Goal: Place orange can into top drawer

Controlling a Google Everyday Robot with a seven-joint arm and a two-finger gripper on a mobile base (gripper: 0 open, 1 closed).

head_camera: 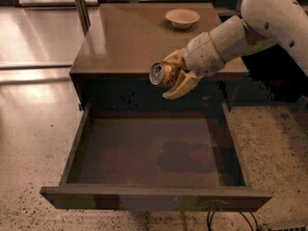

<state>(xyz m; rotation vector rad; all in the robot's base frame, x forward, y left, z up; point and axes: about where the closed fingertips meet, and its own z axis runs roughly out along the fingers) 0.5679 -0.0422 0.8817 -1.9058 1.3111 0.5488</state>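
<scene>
The orange can (pixel 161 73) lies on its side in my gripper (pixel 175 75), its silver round end facing left. The gripper is shut on the can, with pale yellow fingers (pixel 185 84) above and below it. It hangs in the air at the cabinet's front edge, above the back of the top drawer (pixel 154 153). The drawer is pulled fully open, wide, shallow and dark brown-grey, and nothing lies inside it. Its flat front panel (pixel 154 198) is nearest the camera.
A pale shallow bowl (pixel 182 18) sits at the back right of the cabinet top (pixel 130 37). My white arm (pixel 269 18) reaches in from the upper right. Speckled floor surrounds the drawer; cables (pixel 231 220) lie at the bottom right.
</scene>
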